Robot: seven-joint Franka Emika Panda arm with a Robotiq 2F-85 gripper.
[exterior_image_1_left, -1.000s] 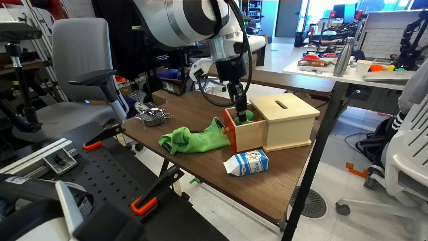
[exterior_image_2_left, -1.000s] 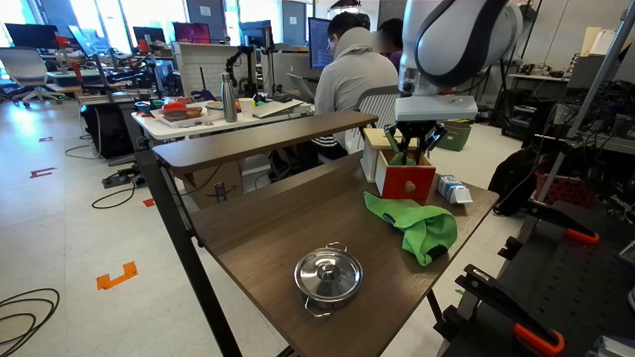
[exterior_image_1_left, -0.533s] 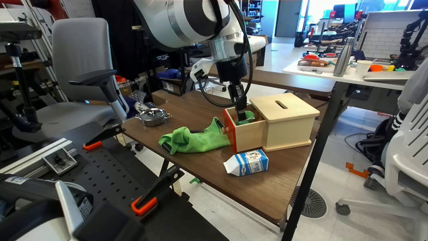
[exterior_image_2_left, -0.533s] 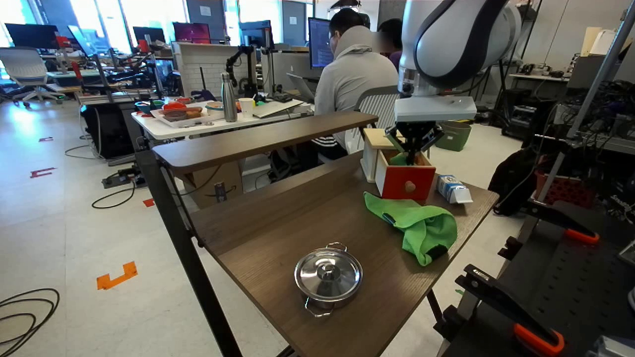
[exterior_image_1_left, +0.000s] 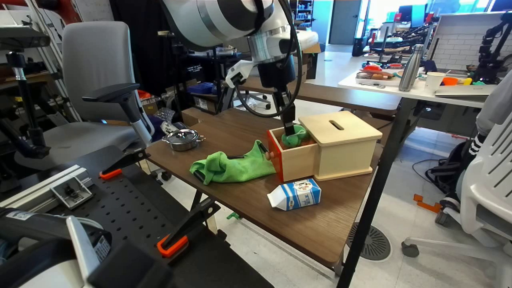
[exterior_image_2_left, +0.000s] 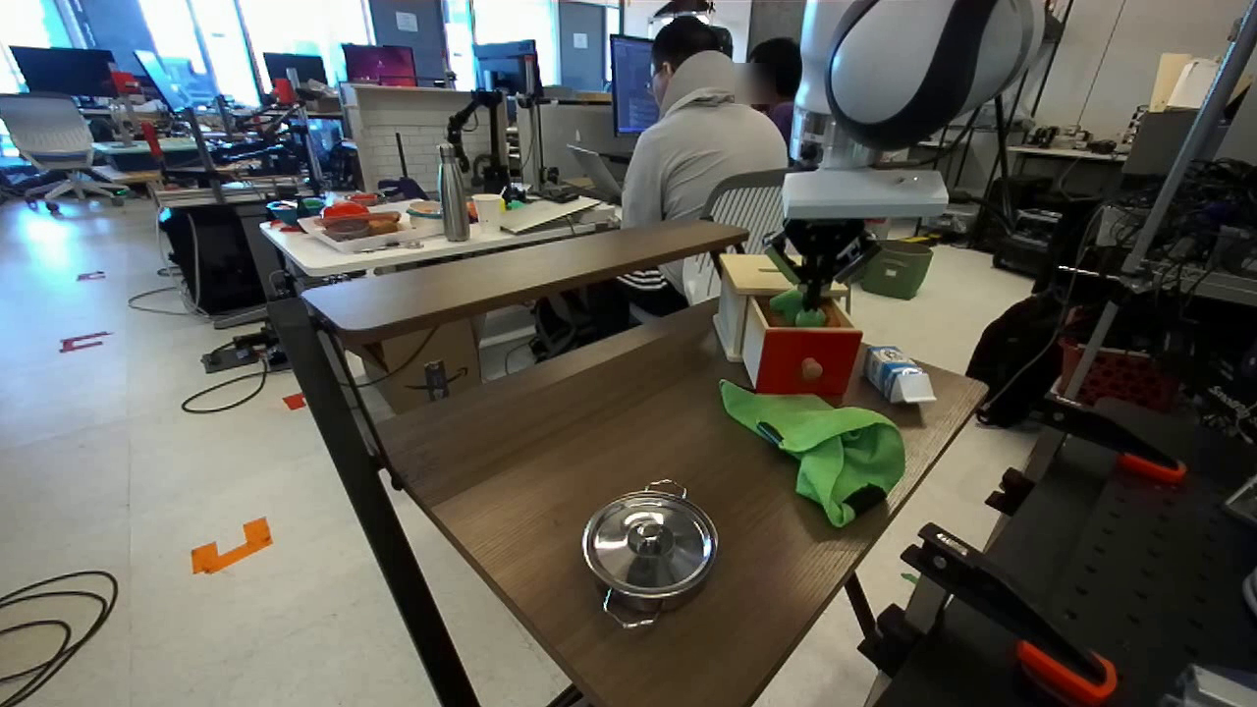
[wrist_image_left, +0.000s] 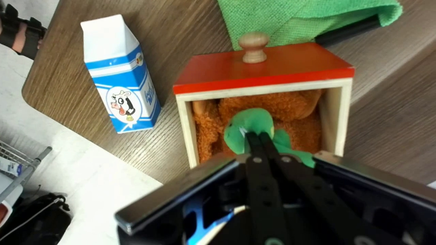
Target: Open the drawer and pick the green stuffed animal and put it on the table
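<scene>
The drawer [exterior_image_1_left: 298, 163], with a red front and a round wooden knob, stands pulled out of its light wooden box [exterior_image_1_left: 344, 154]. The red front also shows in an exterior view [exterior_image_2_left: 800, 361] and in the wrist view [wrist_image_left: 218, 71]. The green stuffed animal [wrist_image_left: 252, 119] is at the drawer's opening, above brown plush [wrist_image_left: 303, 132]. It also shows in both exterior views [exterior_image_1_left: 296, 138] [exterior_image_2_left: 789, 304]. My gripper [wrist_image_left: 257, 134] points down with its fingers close together, shut on the green stuffed animal. The fingers hide part of it. The brown table [exterior_image_1_left: 312, 228] is under the box.
A blue and white milk carton [exterior_image_1_left: 298, 195] lies beside the drawer. A green cloth [exterior_image_1_left: 236, 166] with dark patches lies before the red front. A lidded metal pot [exterior_image_2_left: 650, 545] stands farther along the table. A raised shelf [exterior_image_2_left: 530, 275] runs along one table side.
The gripper fingers have come together on the green stuffed animal. The gripper has then risen slightly, and the animal has come up with it, showing more above the drawer walls.
</scene>
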